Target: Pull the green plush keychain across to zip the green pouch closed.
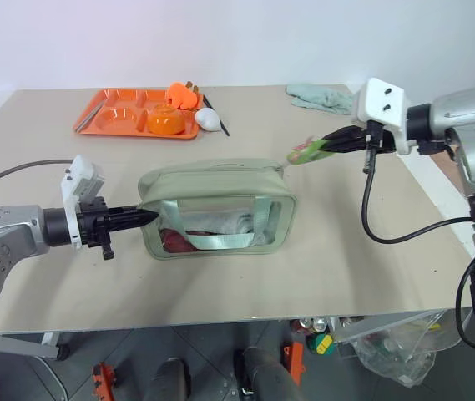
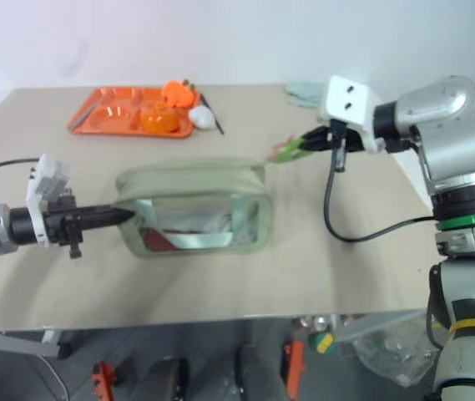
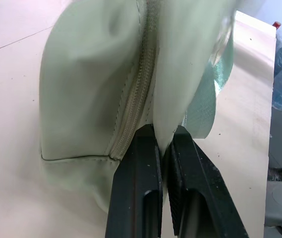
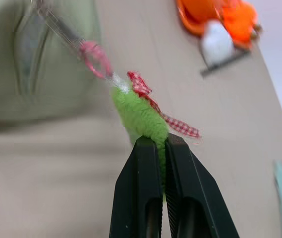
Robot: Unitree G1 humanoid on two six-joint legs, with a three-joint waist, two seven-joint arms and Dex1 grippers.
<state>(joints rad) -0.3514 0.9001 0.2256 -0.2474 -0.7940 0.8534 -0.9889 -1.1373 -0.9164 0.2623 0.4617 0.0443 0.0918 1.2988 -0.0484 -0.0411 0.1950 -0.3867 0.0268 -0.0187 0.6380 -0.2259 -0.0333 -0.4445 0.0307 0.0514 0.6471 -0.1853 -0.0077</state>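
While the left gripper [image 1: 144,216] is pinching the green pouch [image 1: 216,209] at 9 o'clock, the right gripper [image 1: 325,146] is clamping the green plush keychain [image 1: 306,151] at 2 o'clock, along the zipper line.

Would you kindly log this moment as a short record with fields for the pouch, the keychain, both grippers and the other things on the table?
pouch: pale sage-green fabric pouch with a clear window, lying mid-table
keychain: lime-green plush keychain on a pink ring, drawn out past the pouch's right end
left gripper: shut on the pouch's left end
right gripper: shut on the keychain
elsewhere: orange tray at the far left; pale teal cloth at the far right
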